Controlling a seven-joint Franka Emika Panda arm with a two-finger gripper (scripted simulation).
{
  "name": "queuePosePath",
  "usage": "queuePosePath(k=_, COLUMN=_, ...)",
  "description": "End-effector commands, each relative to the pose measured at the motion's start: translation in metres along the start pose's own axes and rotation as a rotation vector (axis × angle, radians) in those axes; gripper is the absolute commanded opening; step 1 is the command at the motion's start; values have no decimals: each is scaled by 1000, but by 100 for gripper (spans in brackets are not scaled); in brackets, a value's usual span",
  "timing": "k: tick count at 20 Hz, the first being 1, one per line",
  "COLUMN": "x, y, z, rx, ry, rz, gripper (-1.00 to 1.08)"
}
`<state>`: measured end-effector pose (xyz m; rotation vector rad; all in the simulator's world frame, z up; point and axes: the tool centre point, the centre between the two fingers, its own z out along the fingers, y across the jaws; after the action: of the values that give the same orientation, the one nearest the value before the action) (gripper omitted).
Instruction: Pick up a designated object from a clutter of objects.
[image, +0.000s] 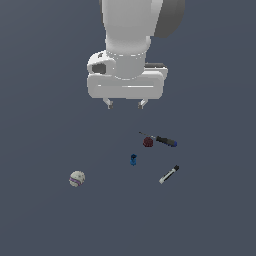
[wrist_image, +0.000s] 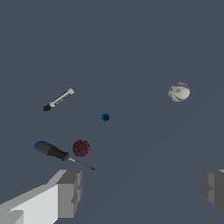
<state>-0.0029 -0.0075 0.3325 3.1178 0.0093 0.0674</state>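
A white robot arm hangs over a plain dark grey table (image: 40, 125), its gripper (image: 125, 104) pointing straight down and well above everything. The jaws are spread wide and hold nothing; the wrist view shows the two grey fingers (wrist_image: 70, 192) far apart with bare table between them.

Five small things lie scattered below. The target, a dark red ball (image: 148, 142) with a bumpy surface, sits just beside the thin metal shaft of a screwdriver (image: 165, 141) with a black and blue handle; whether the two touch, I cannot tell. A tiny blue block (image: 133, 159) lies near the ball, a black-and-white marker (image: 169, 174) a little farther off, and a whitish ball (image: 77, 178) with purple marks rests well apart, toward the exterior view's left.

The gripper seems held high and open to give a clear look before descending. It is not yet above the red ball. The close screwdriver looks the likeliest snag.
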Motion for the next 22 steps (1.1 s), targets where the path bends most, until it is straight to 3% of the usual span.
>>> queuePosePath(k=1, x=0, y=0, z=0, rx=0, ry=0, rz=0, gripper=100)
queuePosePath(k=22, x=-2, y=-18, z=16, rx=-28, ry=-8, rz=-102, gripper=100)
